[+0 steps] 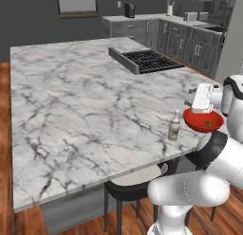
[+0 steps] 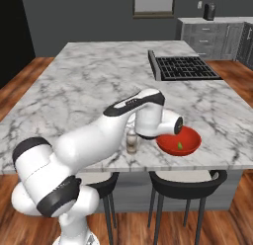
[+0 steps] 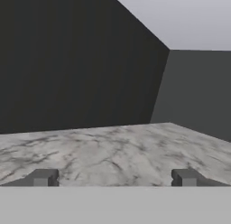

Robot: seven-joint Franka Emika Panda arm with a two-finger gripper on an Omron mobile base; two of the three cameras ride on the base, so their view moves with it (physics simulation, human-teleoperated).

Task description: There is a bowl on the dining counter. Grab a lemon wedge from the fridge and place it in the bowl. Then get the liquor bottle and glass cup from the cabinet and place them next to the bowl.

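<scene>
Bottle (image 1: 174, 125) stands upright just left of my released end effector (image 3: 115, 178), bowl (image 1: 203, 120) right, cup not yet fetched.

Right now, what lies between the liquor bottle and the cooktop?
Bare marble: in the left base view, nothing stands on the dining counter between the liquor bottle and the cooktop.

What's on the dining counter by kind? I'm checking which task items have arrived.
Bowl: 1, red
Lemon wedge: 1, inside the bowl
Liquor bottle: 1, upright beside the bowl
Glass cup: 0 seen on the dining counter
Total: 3
</scene>
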